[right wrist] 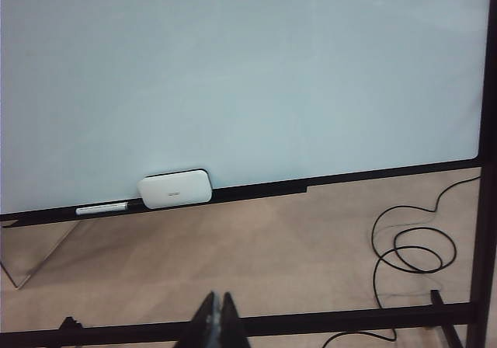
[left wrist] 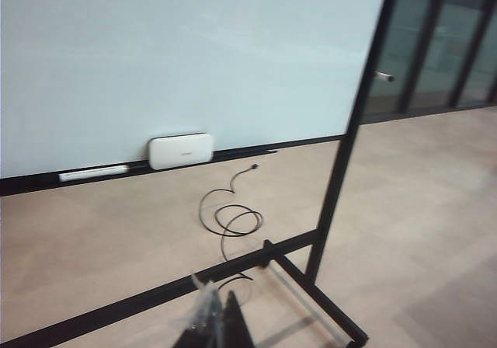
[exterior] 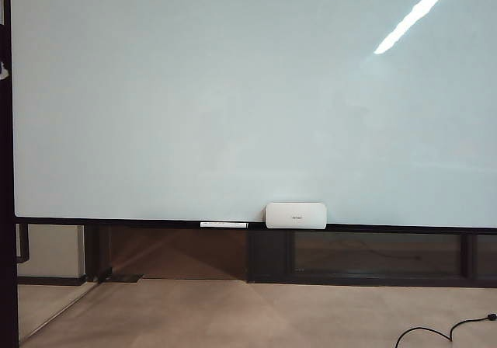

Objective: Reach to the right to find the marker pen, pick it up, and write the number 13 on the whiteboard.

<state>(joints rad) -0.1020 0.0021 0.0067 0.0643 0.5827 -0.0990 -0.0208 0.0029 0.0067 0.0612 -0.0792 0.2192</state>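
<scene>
The whiteboard [exterior: 233, 92] is a large glossy pale panel filling the exterior view, and it also shows in the left wrist view [left wrist: 155, 53] and the right wrist view [right wrist: 233, 68]. Its face is blank; no number 13 shows. The marker pen lies on the board's lower ledge. My left gripper [left wrist: 220, 292] is shut, far back from the board, with a pale translucent scrap at its tips. My right gripper [right wrist: 218, 293] is also shut with nothing between its fingers, hanging over a black bar well short of the board. Neither gripper appears in the exterior view.
A white rounded box [exterior: 295, 215] and the long thin white marker pen rest on the board's dark lower ledge. A black stand frame [left wrist: 342, 169] crosses the floor near both grippers. A black cable [right wrist: 411, 247] coils on the tan floor.
</scene>
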